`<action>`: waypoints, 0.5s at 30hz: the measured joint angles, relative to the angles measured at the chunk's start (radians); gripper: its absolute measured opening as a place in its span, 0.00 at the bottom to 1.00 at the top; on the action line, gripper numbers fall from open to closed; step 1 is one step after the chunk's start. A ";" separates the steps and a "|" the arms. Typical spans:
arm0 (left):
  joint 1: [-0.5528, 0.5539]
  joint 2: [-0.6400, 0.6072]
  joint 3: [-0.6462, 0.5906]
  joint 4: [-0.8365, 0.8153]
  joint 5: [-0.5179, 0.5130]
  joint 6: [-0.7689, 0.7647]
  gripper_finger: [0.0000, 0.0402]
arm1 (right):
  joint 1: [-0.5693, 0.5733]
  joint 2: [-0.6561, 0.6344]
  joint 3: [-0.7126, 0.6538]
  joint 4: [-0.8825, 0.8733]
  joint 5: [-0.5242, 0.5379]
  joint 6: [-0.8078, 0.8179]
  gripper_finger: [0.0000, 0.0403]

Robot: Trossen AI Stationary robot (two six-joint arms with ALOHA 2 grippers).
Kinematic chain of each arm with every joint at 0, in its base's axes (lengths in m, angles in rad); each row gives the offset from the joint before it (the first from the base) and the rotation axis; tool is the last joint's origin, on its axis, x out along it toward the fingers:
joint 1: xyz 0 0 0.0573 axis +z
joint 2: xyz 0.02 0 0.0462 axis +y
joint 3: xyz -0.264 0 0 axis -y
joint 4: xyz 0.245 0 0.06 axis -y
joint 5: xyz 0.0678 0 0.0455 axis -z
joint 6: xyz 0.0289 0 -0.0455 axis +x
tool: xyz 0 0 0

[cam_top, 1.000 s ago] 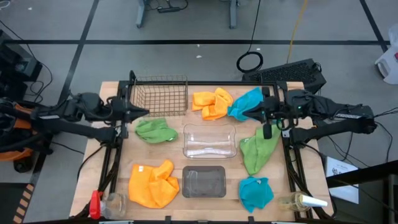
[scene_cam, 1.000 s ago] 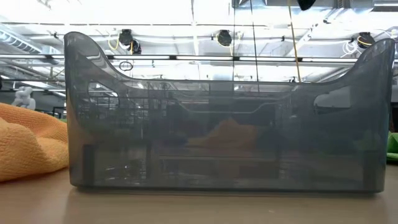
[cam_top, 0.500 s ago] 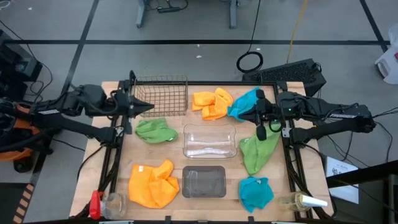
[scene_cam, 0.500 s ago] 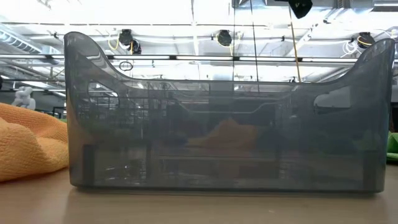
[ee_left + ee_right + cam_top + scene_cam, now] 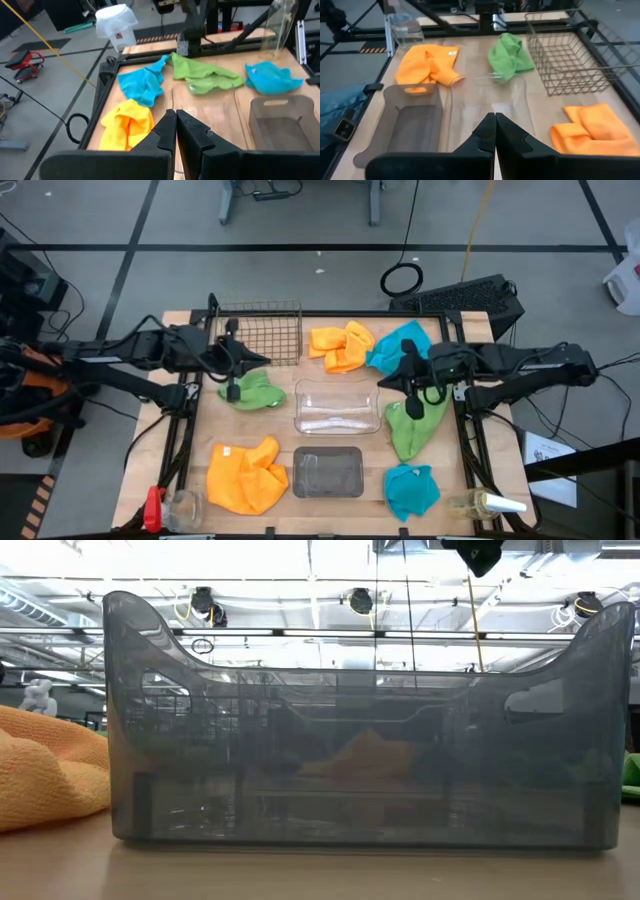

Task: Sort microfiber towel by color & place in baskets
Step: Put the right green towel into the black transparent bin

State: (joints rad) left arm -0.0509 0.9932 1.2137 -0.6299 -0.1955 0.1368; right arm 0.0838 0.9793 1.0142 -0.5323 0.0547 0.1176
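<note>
Six cloths lie spread on the table: an orange-yellow one and a teal one at the far side, a light green one at the left, a light green one at the right, an orange-yellow one and a teal one at the near side. The brown wire basket stands far left, the clear tray in the middle, the grey tray in front of it. My left gripper hangs shut above the left green cloth's far edge. My right gripper hangs shut beside the clear tray's right end.
A clear jar with a red part stands at the near left corner and a clear bottle lies at the near right corner. A raised black frame borders the table. The grey tray's wall fills the low view.
Both arms have reached inward toward the table's middle. The left gripper has moved right, from beside the wire basket to above the left green cloth. The right gripper has moved left and nearer, from the far teal cloth toward the clear tray. No cloth has moved.
</note>
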 joint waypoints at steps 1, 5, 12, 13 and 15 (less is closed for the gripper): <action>0.000 0.005 0.000 -0.006 0.001 0.000 0.05 | 0.005 0.006 0.000 0.006 0.000 0.002 0.00; 0.000 0.013 -0.019 -0.013 0.039 -0.027 0.05 | 0.014 0.033 0.000 0.003 0.000 0.033 0.00; 0.000 0.013 -0.093 0.010 0.057 -0.028 0.05 | 0.016 0.040 0.004 -0.208 -0.005 0.160 0.00; 0.000 0.013 -0.109 0.033 0.057 -0.027 0.05 | 0.016 0.040 0.004 -0.244 -0.005 0.185 0.00; 0.000 0.013 -0.143 0.081 0.057 -0.026 0.05 | 0.016 0.040 0.004 -0.310 -0.004 0.241 0.00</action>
State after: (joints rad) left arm -0.0509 1.0061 1.0706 -0.5488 -0.1383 0.1104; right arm 0.1001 1.0195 1.0183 -0.8426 0.0505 0.3583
